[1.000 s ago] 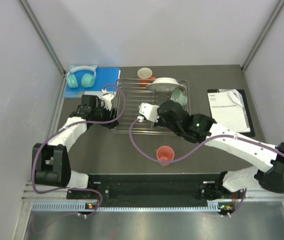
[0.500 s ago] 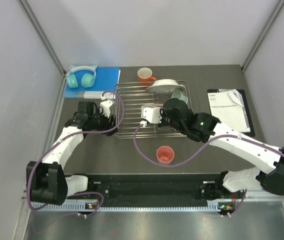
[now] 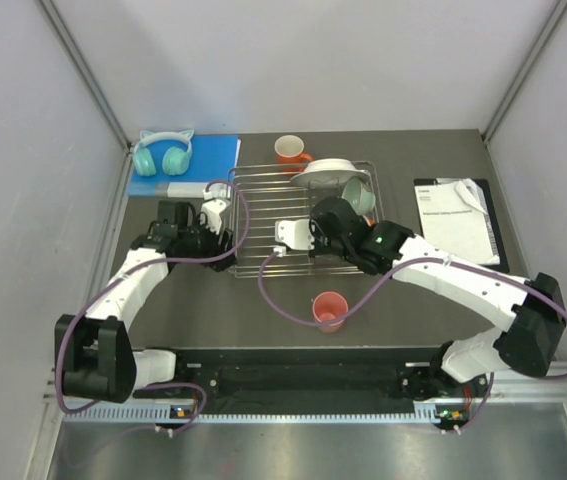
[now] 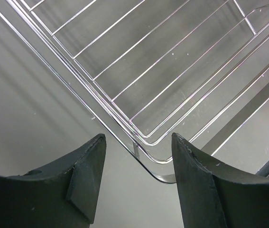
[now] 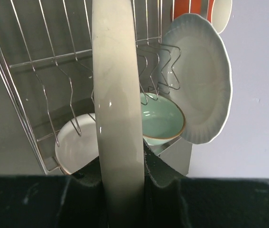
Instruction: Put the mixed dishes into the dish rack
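Note:
The silver wire dish rack [image 3: 263, 205] stands mid-table. It holds a white plate [image 3: 328, 170] on edge and a mint-green bowl [image 3: 360, 193]. My right gripper [image 3: 321, 215] is over the rack, shut on the cream plate [image 5: 117, 95], which it holds upright and edge-on. Its wrist view also shows the white plate [image 5: 200, 76], the mint-green bowl [image 5: 160, 118], the white-inside orange bowl [image 5: 77, 145] and the orange mug [image 5: 196, 9]. The mug [image 3: 288, 150] stands behind the rack. The pink cup [image 3: 330, 310] stands on the table in front. My left gripper [image 3: 218, 228] is open and empty at the rack's near left corner [image 4: 143, 137].
Teal cat-ear headphones [image 3: 163, 155] lie on a blue pad [image 3: 218, 152] at the back left. A black clipboard with white paper [image 3: 458, 220] lies at the right. Grey walls close in the table on three sides.
My right gripper has lowered the plate a little over the rack and turned it. My left gripper has moved only slightly, at the rack's near left corner.

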`<state>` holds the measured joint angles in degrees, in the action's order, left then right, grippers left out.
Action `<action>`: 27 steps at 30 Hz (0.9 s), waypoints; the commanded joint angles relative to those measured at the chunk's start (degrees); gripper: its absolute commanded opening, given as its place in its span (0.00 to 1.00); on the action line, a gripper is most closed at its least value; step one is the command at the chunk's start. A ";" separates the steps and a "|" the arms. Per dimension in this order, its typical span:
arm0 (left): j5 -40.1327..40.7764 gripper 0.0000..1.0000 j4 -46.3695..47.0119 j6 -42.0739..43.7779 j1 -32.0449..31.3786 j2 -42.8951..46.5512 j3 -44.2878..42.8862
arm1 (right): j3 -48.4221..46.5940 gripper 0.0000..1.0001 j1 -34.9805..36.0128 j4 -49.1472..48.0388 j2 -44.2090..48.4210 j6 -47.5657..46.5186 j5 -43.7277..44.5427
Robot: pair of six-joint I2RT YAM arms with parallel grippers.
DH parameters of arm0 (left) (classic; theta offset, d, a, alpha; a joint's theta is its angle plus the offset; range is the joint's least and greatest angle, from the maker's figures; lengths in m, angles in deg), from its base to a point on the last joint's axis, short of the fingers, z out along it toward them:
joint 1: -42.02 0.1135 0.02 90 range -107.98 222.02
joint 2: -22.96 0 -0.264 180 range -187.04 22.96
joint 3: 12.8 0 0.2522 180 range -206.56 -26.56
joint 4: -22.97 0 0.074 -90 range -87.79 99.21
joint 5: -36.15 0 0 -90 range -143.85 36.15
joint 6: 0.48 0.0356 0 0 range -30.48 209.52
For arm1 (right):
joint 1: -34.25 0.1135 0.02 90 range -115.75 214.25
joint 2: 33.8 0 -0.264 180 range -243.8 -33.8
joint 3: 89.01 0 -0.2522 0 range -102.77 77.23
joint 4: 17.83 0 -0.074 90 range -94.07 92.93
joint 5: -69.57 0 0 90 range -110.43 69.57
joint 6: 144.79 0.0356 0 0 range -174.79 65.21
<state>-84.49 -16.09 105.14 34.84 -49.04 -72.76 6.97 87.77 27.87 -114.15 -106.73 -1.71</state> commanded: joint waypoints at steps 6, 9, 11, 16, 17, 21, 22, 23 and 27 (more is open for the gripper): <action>-0.04 0.62 -2.91 1.96 -0.20 -1.29 -1.71 | -1.37 0.00 -1.75 -10.06 -1.20 -3.60 2.11; 0.05 0.62 -2.74 1.96 -0.20 -1.47 -1.71 | -1.02 0.00 -2.28 -11.37 -2.08 -4.48 2.81; 0.05 0.61 -2.82 2.05 -0.20 -1.47 -1.88 | -0.67 0.00 -2.63 -12.60 -2.17 -5.53 3.95; 0.31 0.61 -2.82 2.49 -0.20 -1.91 -1.88 | -0.58 0.00 -2.28 -14.28 -1.12 -7.46 5.71; 0.31 0.61 -2.65 2.49 -0.20 -2.00 -1.88 | -0.67 0.00 -2.02 -14.45 -0.86 -7.91 6.15; 0.14 0.61 -2.21 2.14 -0.20 -2.87 -1.79 | -1.37 0.00 -1.22 -13.58 -0.06 -9.40 6.94; 0.13 0.61 -2.12 2.05 -0.20 -2.79 -1.88 | -1.63 0.00 -1.31 -13.14 -0.24 -9.40 6.94; 0.13 0.61 -2.04 2.05 -0.20 -2.79 -1.79 | -1.98 0.00 -1.31 -11.83 -0.59 -9.40 6.51; 0.13 0.61 -2.03 2.22 -0.20 -2.70 -1.79 | -0.93 0.00 -1.31 -12.17 -1.29 -10.19 7.56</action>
<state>-84.92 -16.49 105.95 34.84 -51.05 -73.83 7.98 87.07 23.63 -116.93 -113.38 -0.53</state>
